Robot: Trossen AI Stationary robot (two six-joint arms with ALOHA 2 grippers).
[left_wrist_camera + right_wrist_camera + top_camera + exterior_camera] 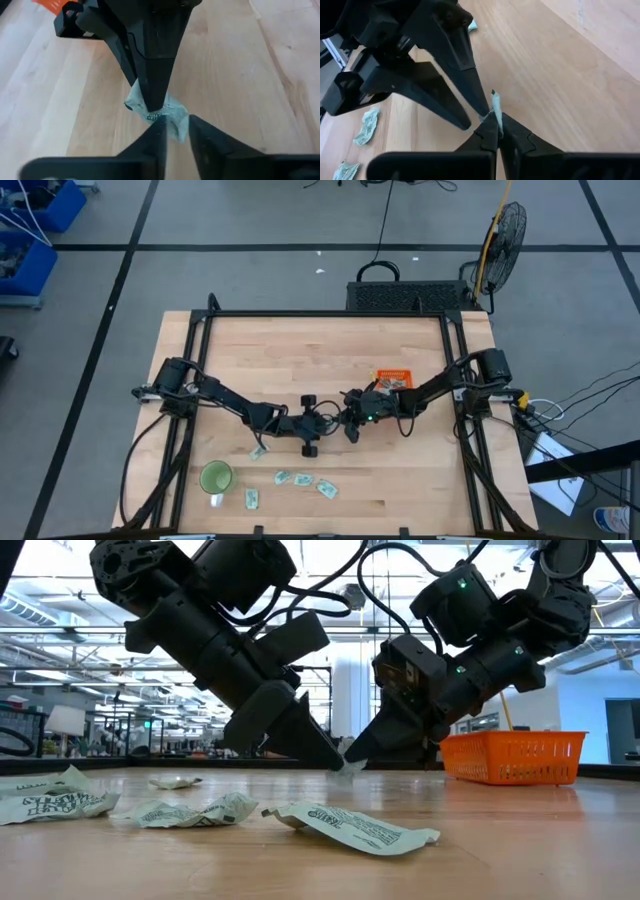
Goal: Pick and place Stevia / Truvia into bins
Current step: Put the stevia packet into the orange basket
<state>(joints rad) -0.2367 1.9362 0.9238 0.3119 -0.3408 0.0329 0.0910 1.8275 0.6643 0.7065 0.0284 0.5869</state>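
Observation:
Both grippers meet over the table's middle. My right gripper (497, 122) (350, 423) is shut on one crumpled pale green-and-white sachet (495, 102) (167, 115). My left gripper (176, 127) (324, 427) is open a little, with a fingertip on either side of the same sachet's other end. The low view shows the sachet (350, 768) at the meeting fingertips, low over the wood. Several more sachets (302, 479) lie flat near the table's near edge. The orange tray (392, 378) stands on the table behind the right gripper. My right gripper pinches the sachet by one end (150, 111) between its two fingers (152, 85). They come from the table's right, slanting down. The sachet's free part (494, 97) sticks out past the fingertips. My left gripper's fingertips (161, 129) flank the sachet's other end; whether they touch it, I cannot tell.
A round green cup (216, 477) stands near the near left corner, beside the loose sachets (350, 828) (190, 812). The orange tray (512, 756) is toward the far right. Bare wood lies between the grippers and the tray.

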